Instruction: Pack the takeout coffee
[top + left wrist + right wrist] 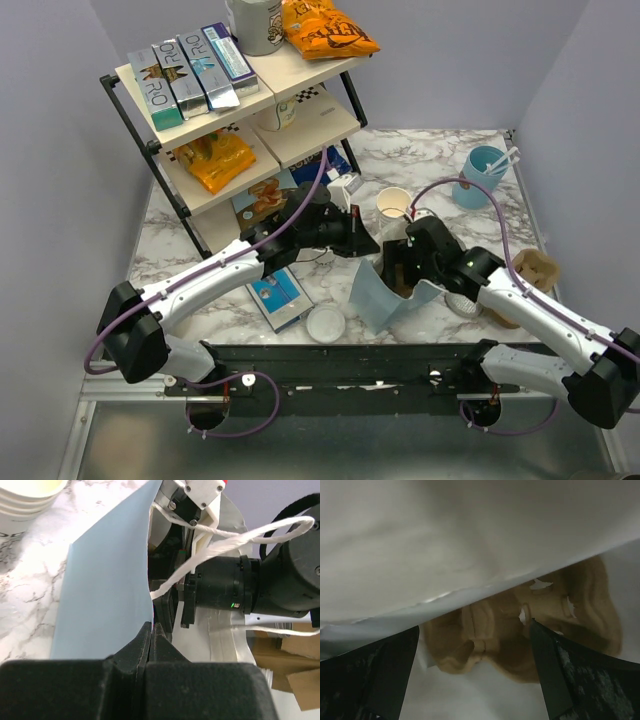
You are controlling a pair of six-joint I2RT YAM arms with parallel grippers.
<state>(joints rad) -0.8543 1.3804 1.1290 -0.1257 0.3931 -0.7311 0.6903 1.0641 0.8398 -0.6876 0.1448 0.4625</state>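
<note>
Holding the bag (385, 298) by its rim: my left claw (151, 627) is pinched shut on the paper edge. My right claw (475, 625) is nose-down in the bag mouth, fingers spread wide with nothing between them, and a brown pulp tray (500, 655) sits below.

I see no coffee cup inside the bag. The white round thing (462, 303) on the counter (170, 250) just beside the bag, on the side toward my right arm's base, is half hidden under that forearm, so I can't tell whether it's a coffee cup or just a lid.

It lies behind the right claw, not ahead of it.
</note>
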